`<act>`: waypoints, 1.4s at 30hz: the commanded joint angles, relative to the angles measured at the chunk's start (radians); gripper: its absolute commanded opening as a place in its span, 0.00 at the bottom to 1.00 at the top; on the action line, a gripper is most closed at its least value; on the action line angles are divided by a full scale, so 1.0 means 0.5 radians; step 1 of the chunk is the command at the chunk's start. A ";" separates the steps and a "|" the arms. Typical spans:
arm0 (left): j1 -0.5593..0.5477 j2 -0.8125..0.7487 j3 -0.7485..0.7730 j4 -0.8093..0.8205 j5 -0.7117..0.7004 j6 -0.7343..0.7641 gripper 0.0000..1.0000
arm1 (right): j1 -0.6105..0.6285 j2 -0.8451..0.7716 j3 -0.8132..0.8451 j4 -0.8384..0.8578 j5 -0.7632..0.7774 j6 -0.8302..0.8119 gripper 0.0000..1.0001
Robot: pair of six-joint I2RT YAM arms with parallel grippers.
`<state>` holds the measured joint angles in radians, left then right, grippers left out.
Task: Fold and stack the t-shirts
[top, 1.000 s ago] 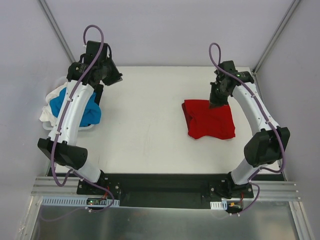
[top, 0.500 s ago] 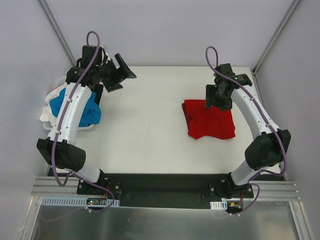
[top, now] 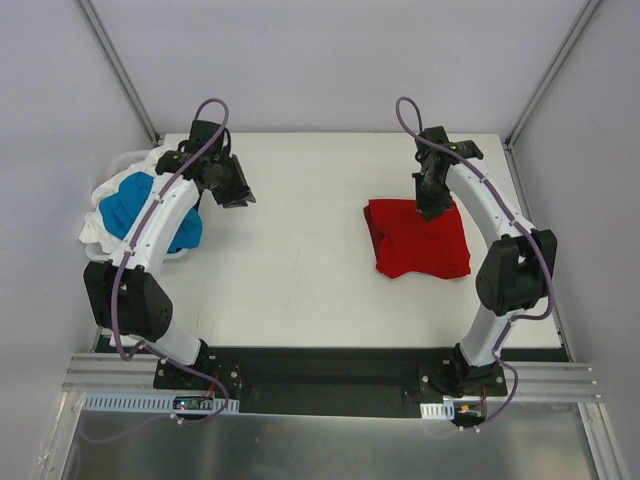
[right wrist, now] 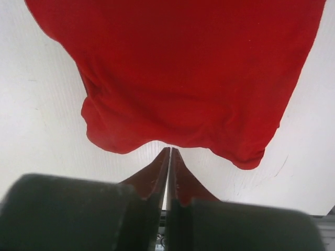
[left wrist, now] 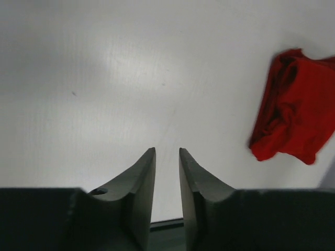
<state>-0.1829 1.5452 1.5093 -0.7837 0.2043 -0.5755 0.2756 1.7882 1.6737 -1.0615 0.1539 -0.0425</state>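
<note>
A red t-shirt (top: 420,240) lies folded into a rough square on the right half of the white table (top: 300,260). It also shows in the right wrist view (right wrist: 183,68) and at the right edge of the left wrist view (left wrist: 296,104). My right gripper (top: 432,208) hangs over the shirt's far edge. Its fingers are pressed together and empty, their tips (right wrist: 169,150) just short of the cloth's rim. My left gripper (top: 240,195) hovers over bare table beside the pile, open by a narrow gap (left wrist: 167,151), holding nothing. Blue (top: 135,205) and white (top: 98,228) t-shirts lie heaped at the far left.
Grey walls close in the table at the back and both sides. A black rail (top: 320,365) carrying both arm bases runs along the near edge. The heap of shirts hangs over the table's left edge.
The left gripper came lower over the table beside the pile, opening wide and then narrowing. The right gripper opened, then shut, sinking slightly toward the red shirt.
</note>
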 commanded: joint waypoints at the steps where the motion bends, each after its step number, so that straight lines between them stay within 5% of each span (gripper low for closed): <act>1: -0.253 0.130 0.233 -0.101 -0.533 0.301 0.32 | -0.011 0.025 0.101 -0.080 0.079 0.008 0.01; 3: -0.406 0.268 0.471 -0.331 -0.818 0.402 0.42 | -0.008 0.038 0.098 -0.098 0.057 0.024 0.07; 4: -0.441 0.412 0.536 -0.420 -0.874 0.411 0.49 | -0.008 0.047 0.095 -0.107 0.030 0.051 0.49; 5: -0.462 0.471 0.586 -0.539 -0.923 0.412 0.69 | -0.008 0.047 0.074 -0.104 0.005 0.060 0.57; 6: -0.475 0.511 0.632 -0.577 -1.000 0.387 0.73 | -0.008 0.044 0.064 -0.098 -0.010 0.073 0.58; 7: -0.484 0.563 0.632 -0.601 -1.031 0.369 0.75 | -0.002 0.032 0.052 -0.092 -0.041 0.079 0.57; 8: -0.487 0.573 0.626 -0.617 -1.047 0.350 0.64 | -0.002 0.026 0.040 -0.080 -0.056 0.137 0.52; 9: -0.484 0.582 0.599 -0.629 -1.059 0.323 0.37 | 0.001 0.022 0.027 -0.080 -0.062 0.162 0.40; 10: -0.490 0.579 0.589 -0.638 -1.105 0.307 0.00 | 0.004 0.013 0.021 -0.077 -0.068 0.189 0.04; 13: -0.490 0.545 0.540 -0.632 -1.099 0.298 0.00 | 0.013 0.025 0.009 -0.071 -0.084 0.266 0.01; 15: -0.487 0.545 0.543 -0.623 -1.065 0.322 0.05 | 0.019 0.059 0.009 -0.068 -0.078 0.297 0.09; 17: -0.490 0.554 0.559 -0.608 -0.956 0.323 0.07 | 0.004 0.093 0.003 -0.052 -0.026 0.321 0.01; 23: -0.499 0.551 0.519 -0.464 -0.581 0.258 0.00 | -0.128 0.215 -0.059 -0.015 -0.062 0.370 0.01; 30: -0.509 0.557 0.451 -0.411 -0.507 0.243 0.00 | -0.122 0.329 -0.086 0.092 -0.384 0.380 0.01; 42: -0.512 0.751 0.767 -0.577 -0.531 0.240 0.00 | -0.315 0.983 0.454 0.049 -0.737 0.389 0.01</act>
<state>-0.4328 1.9202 1.8496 -1.0115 -0.0349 -0.4351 0.1768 2.2520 1.8553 -1.0504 -0.1364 0.1219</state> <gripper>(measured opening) 0.003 0.011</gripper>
